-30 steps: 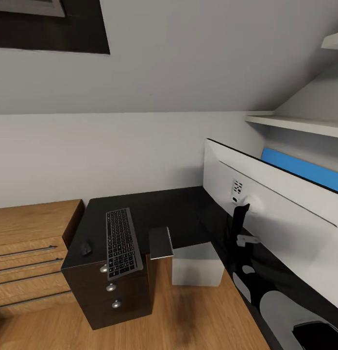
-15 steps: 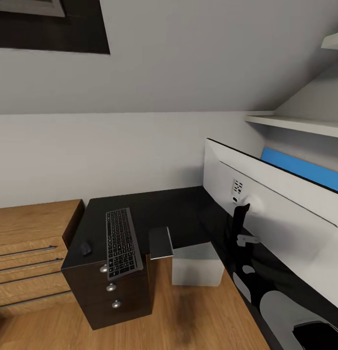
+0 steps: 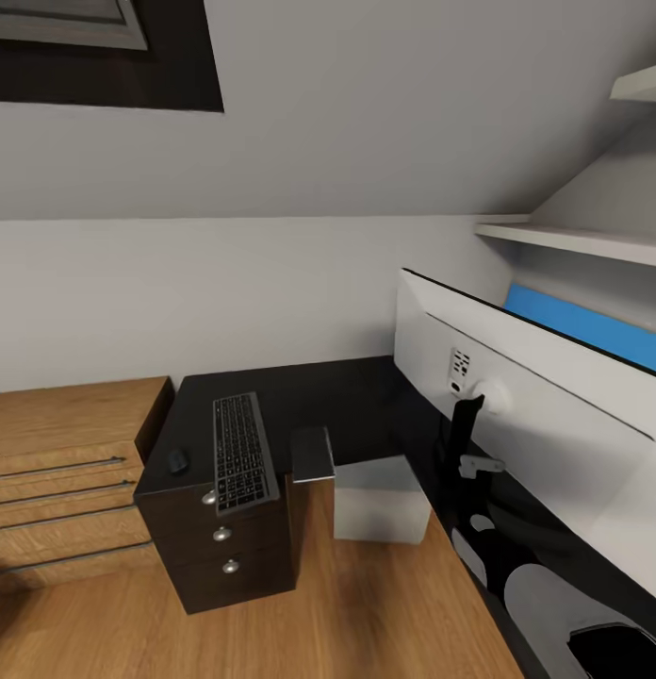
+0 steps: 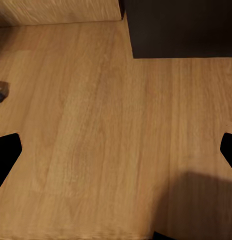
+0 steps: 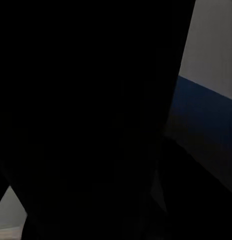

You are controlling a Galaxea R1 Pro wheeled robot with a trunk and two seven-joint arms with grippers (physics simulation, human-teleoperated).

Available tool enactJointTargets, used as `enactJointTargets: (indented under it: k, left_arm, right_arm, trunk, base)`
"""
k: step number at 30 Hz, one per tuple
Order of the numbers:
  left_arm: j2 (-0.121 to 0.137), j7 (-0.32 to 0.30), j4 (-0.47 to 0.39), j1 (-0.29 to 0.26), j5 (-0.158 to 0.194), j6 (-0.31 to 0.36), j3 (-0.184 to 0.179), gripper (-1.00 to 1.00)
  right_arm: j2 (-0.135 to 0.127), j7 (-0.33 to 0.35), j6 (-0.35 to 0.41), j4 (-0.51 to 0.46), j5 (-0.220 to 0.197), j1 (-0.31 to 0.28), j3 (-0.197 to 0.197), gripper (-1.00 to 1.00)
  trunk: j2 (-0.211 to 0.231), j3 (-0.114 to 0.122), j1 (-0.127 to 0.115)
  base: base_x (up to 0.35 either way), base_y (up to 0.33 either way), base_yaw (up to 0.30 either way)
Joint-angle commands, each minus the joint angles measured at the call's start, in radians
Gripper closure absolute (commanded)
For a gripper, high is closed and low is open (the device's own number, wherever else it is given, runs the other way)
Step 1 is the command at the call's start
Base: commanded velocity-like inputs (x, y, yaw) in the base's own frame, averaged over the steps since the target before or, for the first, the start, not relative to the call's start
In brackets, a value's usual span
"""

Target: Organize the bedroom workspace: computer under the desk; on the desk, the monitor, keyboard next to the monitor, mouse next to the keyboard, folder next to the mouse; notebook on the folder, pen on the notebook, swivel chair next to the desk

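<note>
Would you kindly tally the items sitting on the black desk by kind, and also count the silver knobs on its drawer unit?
Monitor: 0
Keyboard: 1
Mouse: 1
Notebook: 1
Total on the desk: 3
Knobs: 3

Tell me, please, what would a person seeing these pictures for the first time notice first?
The wide flat monitor with its light grey back dominates the right of the head view, held in the right gripper above the matte black L-shaped desk. At the desk's left end lies the slim dark grey keyboard, with the small black oval mouse beside it. The plain light grey computer tower stands on the floor beneath.
</note>
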Motion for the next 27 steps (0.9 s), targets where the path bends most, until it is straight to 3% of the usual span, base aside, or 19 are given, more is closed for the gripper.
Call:
enactJointTargets:
  k: [1, 19, 27]
  left_arm:
    - [0.001, 0.005, 0.0, -0.001, 0.006, -0.003, -0.009, -1.0]
    - [0.001, 0.006, 0.0, -0.001, 0.006, -0.003, -0.007, -1.0]
    - [0.002, 0.006, 0.0, -0.001, 0.006, -0.003, -0.007, -1.0]
  right_arm:
    - [-0.001, -0.005, -0.003, -0.002, -0.002, -0.001, 0.009, 1.0]
    - [-0.002, -0.005, -0.003, -0.002, -0.002, -0.001, 0.009, 1.0]
    - [-0.002, -0.005, -0.003, -0.002, -0.002, -0.001, 0.009, 1.0]
  trunk:
    - [-0.001, -0.001, -0.001]
    - [-0.001, -0.001, -0.001]
    - [-0.001, -0.001, -0.001]
  base:
    - [-0.294, -0.129, 0.185]
    - [-0.32, -0.051, 0.222]
    - [-0.33, -0.098, 0.049]
